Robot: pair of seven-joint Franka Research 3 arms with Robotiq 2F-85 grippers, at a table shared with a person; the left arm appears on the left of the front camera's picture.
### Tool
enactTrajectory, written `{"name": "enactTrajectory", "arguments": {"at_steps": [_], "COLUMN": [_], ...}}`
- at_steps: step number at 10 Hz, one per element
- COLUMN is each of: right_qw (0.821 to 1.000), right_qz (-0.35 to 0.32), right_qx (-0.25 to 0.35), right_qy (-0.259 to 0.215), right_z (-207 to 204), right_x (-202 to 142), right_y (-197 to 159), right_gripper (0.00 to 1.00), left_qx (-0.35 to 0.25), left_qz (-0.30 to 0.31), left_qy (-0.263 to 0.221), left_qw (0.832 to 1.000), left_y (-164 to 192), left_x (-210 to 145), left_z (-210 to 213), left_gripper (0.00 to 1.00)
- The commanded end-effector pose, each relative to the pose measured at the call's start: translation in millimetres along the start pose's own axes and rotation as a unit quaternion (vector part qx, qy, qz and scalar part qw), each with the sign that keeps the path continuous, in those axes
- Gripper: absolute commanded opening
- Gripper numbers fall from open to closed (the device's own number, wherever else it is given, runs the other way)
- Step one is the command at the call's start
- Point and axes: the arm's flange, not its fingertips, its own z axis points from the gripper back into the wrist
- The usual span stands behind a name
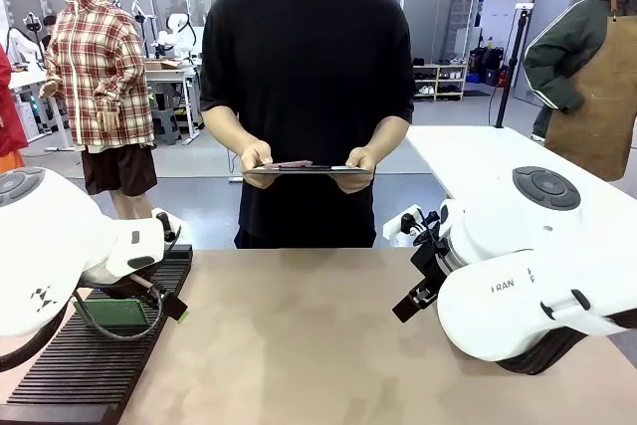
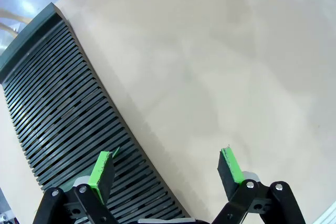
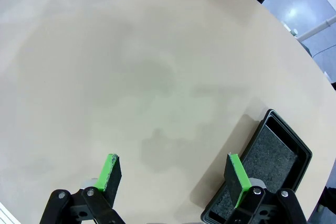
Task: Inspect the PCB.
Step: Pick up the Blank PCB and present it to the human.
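Left fingers (image 2: pixel 101 174): spread wide and empty, hanging over the line where the black slotted rack (image 2: pixel 58 103) meets the bare counter (image 2: pixel 220 66).
Right fingers (image 3: pixel 108 171): also parted, nothing between them; a black foam-lined tray (image 3: pixel 275 156) sits at the lower right of the right wrist view.
PCB (image 1: pixel 119 316): upright in the slotted rack at the lower left of the front view, close by the left arm — probably within easy reach for a pickup.
Person (image 1: pixel 309 77): top centre, holding a clipboard (image 1: pixel 304 169) level in both hands — seemingly ready to note results.
Stage: inspection apparently not yet begun.
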Motion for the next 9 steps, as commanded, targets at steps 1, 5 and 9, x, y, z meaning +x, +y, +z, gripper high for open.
{"name": "enactTrajectory", "arguments": {"at_steps": [1, 5, 9], "right_qw": [0.999, 0.977, 0.881], "right_qz": [0.001, -0.061, -0.188], "right_qx": [0.032, 0.203, 0.433], "right_qy": [0.003, 0.018, -0.023], "right_z": [22.2, 89.9, 155.9], "right_x": [12.7, 21.4, -40.4], "right_y": [-7.4, -54.1, -114.3], "right_gripper": [1.00, 1.00, 1.00], "left_qx": [0.004, -0.156, -0.358], "left_qz": [-0.023, 0.011, 0.123], "left_qy": [0.028, 0.085, 0.028], "left_qw": [0.999, 0.984, 0.925], "left_y": [5.1, 43.6, 106.7], "left_x": [11.0, 22.1, -31.3], "left_z": [14.3, 73.8, 146.7], "left_gripper": [1.00, 1.00, 1.00]}}
